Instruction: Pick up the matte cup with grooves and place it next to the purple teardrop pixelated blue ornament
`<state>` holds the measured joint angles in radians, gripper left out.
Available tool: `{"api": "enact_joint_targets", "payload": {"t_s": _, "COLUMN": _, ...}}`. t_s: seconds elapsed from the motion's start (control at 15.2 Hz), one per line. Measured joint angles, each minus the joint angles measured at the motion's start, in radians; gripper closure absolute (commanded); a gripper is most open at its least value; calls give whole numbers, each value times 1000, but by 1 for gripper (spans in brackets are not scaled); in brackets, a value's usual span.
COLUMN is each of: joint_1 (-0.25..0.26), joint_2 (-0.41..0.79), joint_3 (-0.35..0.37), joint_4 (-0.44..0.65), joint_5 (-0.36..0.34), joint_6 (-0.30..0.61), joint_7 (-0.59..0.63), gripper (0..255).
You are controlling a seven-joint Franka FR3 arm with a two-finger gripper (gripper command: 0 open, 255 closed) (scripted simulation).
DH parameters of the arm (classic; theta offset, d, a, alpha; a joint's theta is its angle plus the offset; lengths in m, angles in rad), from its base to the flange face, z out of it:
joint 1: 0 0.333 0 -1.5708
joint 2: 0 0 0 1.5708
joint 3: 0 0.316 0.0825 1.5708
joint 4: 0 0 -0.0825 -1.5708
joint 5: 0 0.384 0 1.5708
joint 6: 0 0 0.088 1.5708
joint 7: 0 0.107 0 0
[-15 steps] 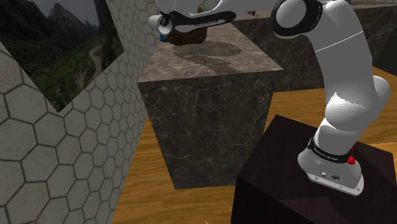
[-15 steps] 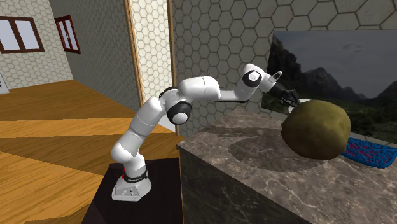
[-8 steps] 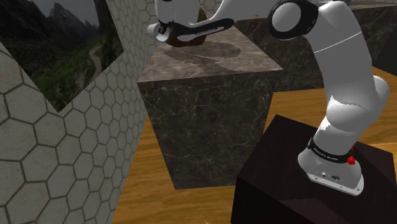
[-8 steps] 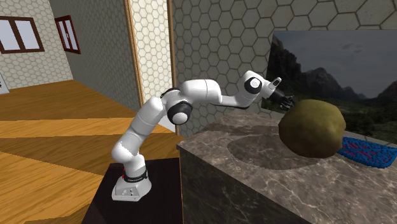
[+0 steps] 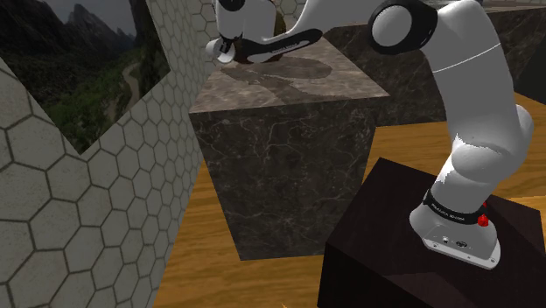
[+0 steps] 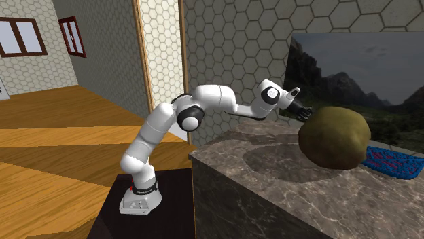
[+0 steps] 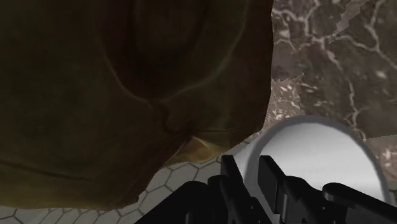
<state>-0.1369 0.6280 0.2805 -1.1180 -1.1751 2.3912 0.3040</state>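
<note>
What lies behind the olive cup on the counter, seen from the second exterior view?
A blue ornament lies flat on the counter behind the cup; one end is hidden by the cup. Beyond it the wall shows a mountain scene.

Arm (image 6: 217,98) outstretched, pincer (image 6: 303,111) forward.

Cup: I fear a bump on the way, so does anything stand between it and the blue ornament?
No. Nothing stands between them: in the second exterior view the tool is at the cup's left edge, the ornament at its right.
</note>
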Motion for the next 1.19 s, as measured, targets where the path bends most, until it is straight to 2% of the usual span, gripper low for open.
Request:
{"api": "enact_joint_targets", "payload": {"t_s": 0.07, "joint_1": 12, "joint_2": 17, "joint_3": -13, "joint_4": 30, "joint_5": 13, "joint_6": -9, "joint_7": -13, "gripper": 0}}
{"api": "enact_joint_targets", "payload": {"t_s": 0.33, "joint_1": 20, "joint_2": 50, "joint_3": -19, "joint_4": 96, "joint_5": 42, "joint_6": -48, "joint_7": -60, "gripper": 0}}
{"api": "enact_joint_targets", "payload": {"t_s": 0.53, "joint_1": 37, "joint_2": -32, "joint_3": -39, "joint_4": -22, "joint_5": 33, "joint_6": -84, "joint_7": -6, "gripper": 0}}
{"api": "enact_joint_targets", "payload": {"t_s": 0.73, "joint_1": 60, "joint_2": -106, "joint_3": -49, "joint_4": -106, "joint_5": 42, "joint_6": -183, "joint_7": 22, "gripper": 0}}
{"api": "enact_joint_targets", "payload": {"t_s": 0.86, "joint_1": 65, "joint_2": -118, "joint_3": -50, "joint_4": -114, "joint_5": 47, "joint_6": -213, "joint_7": 22, "gripper": 0}}
{"api": "enact_joint_targets", "payload": {"t_s": 1.19, "joint_1": 65, "joint_2": -126, "joint_3": -49, "joint_4": -123, "joint_5": 49, "joint_6": -222, "joint_7": 22, "gripper": 0}}
